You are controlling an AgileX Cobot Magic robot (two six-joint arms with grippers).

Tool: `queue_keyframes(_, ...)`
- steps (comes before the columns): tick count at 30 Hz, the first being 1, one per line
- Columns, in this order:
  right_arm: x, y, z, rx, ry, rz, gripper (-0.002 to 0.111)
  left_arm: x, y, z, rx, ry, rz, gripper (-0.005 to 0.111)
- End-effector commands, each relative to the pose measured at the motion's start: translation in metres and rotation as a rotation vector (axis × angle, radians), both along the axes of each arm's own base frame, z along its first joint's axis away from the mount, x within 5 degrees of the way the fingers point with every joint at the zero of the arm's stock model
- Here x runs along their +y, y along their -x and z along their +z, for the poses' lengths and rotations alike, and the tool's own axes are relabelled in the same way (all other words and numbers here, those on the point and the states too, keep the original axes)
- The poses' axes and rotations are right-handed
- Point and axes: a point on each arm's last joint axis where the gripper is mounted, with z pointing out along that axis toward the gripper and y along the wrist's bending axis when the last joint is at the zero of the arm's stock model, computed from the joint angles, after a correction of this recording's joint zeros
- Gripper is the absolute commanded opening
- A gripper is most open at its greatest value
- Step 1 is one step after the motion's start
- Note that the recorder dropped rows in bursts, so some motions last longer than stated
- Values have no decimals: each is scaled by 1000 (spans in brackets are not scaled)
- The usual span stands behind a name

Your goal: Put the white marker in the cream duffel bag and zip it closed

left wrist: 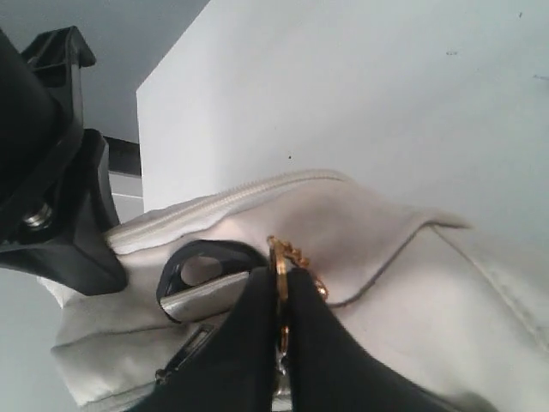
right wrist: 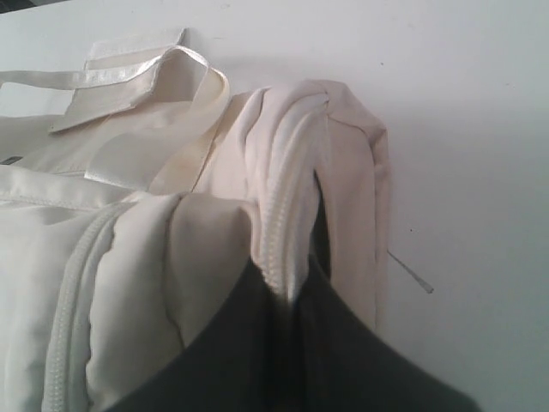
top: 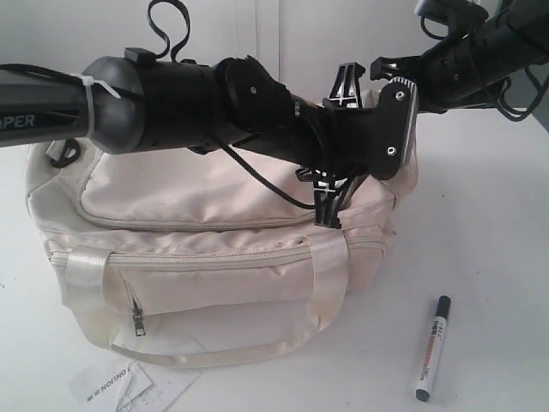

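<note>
Starting from your left in the exterior view: there's a paper label (top: 116,384) flat on the table (top: 502,257), tucked against the cream duffel bag (top: 197,257) at roughly its 7 o'clock. The bag sits mid-table with its front pocket and strap handles facing the camera.

Your left arm comes in from the left edge and reaches right across the top of the bag to its 2 o'clock corner. In the wrist view, your left gripper (left wrist: 283,283) has its fingers pressed together on the gold zip pull (left wrist: 277,257), pinching it just beside a black plastic ring on the bag's end.

Your right arm drops in from the 1 o'clock corner of the scene to that same end of the bag. The right gripper (right wrist: 287,292) is clamped on a bunched fold of cream fabric right at the zip's teeth.

The white marker (top: 432,346) is outside the bag, lying on the table at about the bag's 4 o'clock, well apart from both grippers. Its black cap points toward 12 o'clock.
</note>
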Motion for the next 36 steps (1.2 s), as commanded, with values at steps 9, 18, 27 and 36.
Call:
queue_keyframes(9, -1, -1, 1, -11, -9, -21, 0, 9, 10, 22, 218, 138, 79, 0)
queue_keyframes(18, -2, -2, 2, -23, -6, -27, 0, 9, 15, 19, 310, 139, 79, 0)
queue_keyframes(27, -3, -4, 4, -51, -5, -48, 0, 11, 22, 26, 354, 135, 57, 0)
queue_keyframes(36, -3, -4, 4, -46, -16, -55, 0, 12, 26, 26, 411, 133, 55, 0)
